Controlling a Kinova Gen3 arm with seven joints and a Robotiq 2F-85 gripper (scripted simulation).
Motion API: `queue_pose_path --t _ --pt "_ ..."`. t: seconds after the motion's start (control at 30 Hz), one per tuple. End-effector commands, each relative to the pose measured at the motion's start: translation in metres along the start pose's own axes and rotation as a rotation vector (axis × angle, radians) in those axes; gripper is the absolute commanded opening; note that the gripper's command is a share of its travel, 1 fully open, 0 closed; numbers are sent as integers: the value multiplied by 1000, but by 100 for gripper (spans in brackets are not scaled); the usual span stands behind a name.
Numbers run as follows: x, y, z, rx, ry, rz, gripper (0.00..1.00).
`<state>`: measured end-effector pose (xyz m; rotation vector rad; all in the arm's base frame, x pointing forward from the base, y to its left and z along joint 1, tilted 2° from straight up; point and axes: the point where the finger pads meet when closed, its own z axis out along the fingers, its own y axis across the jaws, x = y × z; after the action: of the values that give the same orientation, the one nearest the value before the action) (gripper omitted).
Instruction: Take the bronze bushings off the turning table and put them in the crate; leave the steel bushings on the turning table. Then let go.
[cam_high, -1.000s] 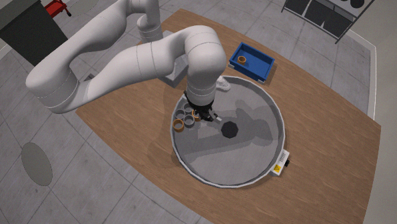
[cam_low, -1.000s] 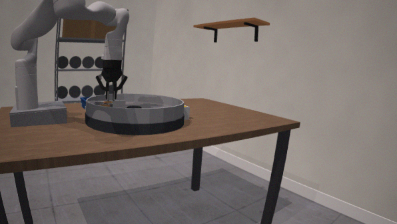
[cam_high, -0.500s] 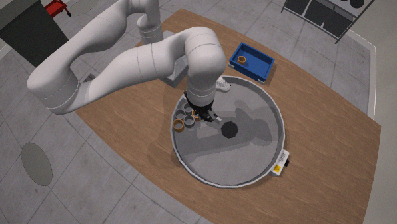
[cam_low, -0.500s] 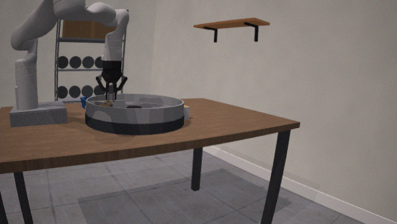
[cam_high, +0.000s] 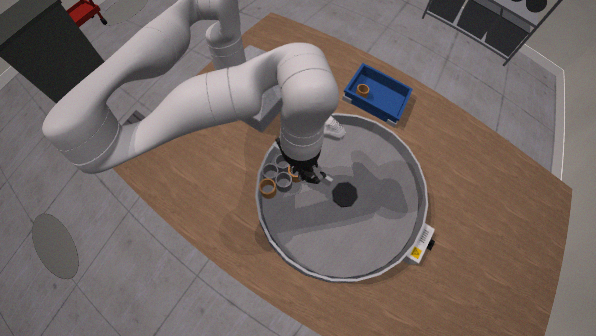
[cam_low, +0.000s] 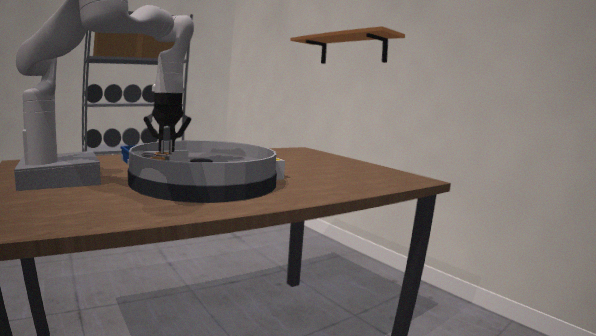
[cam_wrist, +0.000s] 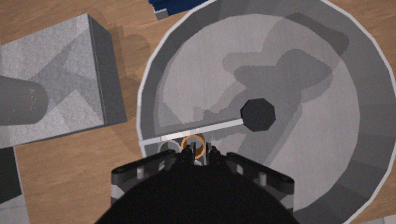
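My gripper (cam_high: 306, 176) (cam_low: 167, 149) (cam_wrist: 200, 148) points down inside the turning table (cam_high: 342, 276) (cam_low: 202, 172) (cam_wrist: 140, 107). Its fingers are narrowly open, at the right wall of a bronze bushing (cam_high: 290, 173) (cam_wrist: 182, 146). One finger appears inside the ring, the other outside; their exact height is unclear. A second bronze bushing (cam_high: 267, 194) stands near the table's left rim. Several steel bushings (cam_high: 283, 188) (cam_wrist: 170, 141) stand close beside the bronze ones. The blue crate (cam_high: 385, 111) (cam_wrist: 176, 8) holds one bronze bushing (cam_high: 358, 92).
A thin pale bar (cam_high: 327, 177) (cam_wrist: 210, 128) runs from the rim to the dark hub (cam_high: 344, 194) (cam_wrist: 258, 114), close beside the gripped area. The table's raised rim surrounds the bushings. A white control box (cam_high: 421, 244) sits on its outer side. The robot's grey base block (cam_low: 57, 172) (cam_wrist: 55, 75) is nearby.
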<state>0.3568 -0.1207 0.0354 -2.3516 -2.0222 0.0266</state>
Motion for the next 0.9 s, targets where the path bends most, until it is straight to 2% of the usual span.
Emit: queue_pose_path --t 0.0,0.87 --pt "0 0 2 -2 0 1 18" --pt "2 1 9 -5 0 8 18"
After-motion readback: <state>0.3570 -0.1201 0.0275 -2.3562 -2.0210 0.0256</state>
